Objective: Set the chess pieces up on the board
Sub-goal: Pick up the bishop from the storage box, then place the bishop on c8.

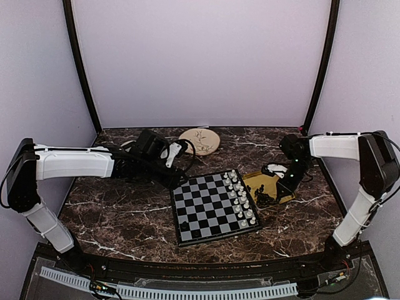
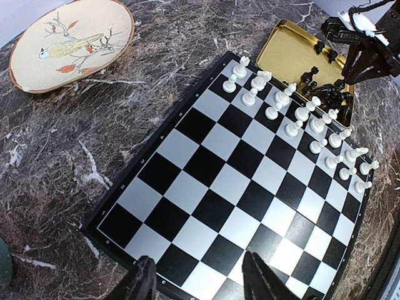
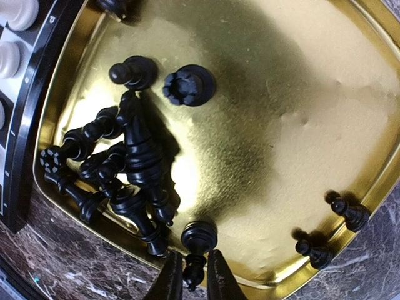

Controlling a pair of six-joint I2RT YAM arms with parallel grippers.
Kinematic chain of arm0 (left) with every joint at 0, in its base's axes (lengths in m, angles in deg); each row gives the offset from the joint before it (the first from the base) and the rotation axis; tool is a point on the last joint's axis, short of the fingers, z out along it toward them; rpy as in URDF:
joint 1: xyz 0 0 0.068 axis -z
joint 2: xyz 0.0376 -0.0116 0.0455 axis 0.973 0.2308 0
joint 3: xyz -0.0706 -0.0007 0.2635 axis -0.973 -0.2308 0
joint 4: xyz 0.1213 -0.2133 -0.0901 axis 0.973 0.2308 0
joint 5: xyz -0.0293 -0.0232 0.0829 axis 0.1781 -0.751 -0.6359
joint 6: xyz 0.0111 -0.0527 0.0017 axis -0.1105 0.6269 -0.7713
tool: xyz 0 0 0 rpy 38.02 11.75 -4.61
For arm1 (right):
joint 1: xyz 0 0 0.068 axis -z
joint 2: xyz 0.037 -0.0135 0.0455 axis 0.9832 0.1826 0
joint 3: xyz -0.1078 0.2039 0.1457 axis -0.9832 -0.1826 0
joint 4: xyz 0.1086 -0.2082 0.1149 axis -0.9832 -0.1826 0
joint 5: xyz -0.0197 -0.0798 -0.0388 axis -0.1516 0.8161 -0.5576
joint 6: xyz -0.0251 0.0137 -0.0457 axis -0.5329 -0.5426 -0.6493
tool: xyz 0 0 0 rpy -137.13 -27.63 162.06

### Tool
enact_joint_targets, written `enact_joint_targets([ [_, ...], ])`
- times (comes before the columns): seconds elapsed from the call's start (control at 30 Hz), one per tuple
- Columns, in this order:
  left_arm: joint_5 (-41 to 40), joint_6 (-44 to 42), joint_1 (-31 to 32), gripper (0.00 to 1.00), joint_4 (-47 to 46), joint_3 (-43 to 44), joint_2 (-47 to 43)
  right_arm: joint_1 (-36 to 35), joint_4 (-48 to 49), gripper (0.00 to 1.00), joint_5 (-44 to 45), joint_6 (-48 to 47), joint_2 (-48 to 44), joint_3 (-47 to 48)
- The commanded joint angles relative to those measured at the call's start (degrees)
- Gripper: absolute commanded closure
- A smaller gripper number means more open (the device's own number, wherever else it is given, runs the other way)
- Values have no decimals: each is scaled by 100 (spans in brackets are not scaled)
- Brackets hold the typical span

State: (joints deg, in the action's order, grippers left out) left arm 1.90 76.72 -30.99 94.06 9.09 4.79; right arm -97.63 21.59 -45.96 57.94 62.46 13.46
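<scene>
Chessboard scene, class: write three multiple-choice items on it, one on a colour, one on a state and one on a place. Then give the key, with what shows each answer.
1. The pieces standing on the board are: A red; B white; C green.
2. The left tool is: A shut on the board's rim; B open and empty; C shut on a piece.
3. The black chess pieces lie: A on the board; B in the left tool; C in the yellow tray.

Key:
1 B: the white pieces stand in two rows along the tray-side edge.
2 B: its fingers stand apart with nothing between them.
3 C: they lie in the tray beside the board.
</scene>
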Motion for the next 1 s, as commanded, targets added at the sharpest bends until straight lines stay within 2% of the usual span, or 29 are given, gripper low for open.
enact_joint_targets([
  [0.0, 3, 58, 47, 51, -8, -98, -130, 15, 145, 90, 158, 69, 54, -19],
  [0.2, -6, 65, 47, 51, -29, -168, -149, 15, 103, 99, 261, 62, -29, 106],
  [0.6, -98, 100, 47, 51, -108, -296, -347, -27, -344, 100, 132, 30, -130, 1054],
  [0.73, -324, 95, 46, 51, -11, -322, -477, -403, -550, 99, 27, -116, -94, 1614],
  [0.97, -589, 324, 38, 51, -87, -614, -963, -1761, -958, 99, 76, -247, 454, 2827],
])
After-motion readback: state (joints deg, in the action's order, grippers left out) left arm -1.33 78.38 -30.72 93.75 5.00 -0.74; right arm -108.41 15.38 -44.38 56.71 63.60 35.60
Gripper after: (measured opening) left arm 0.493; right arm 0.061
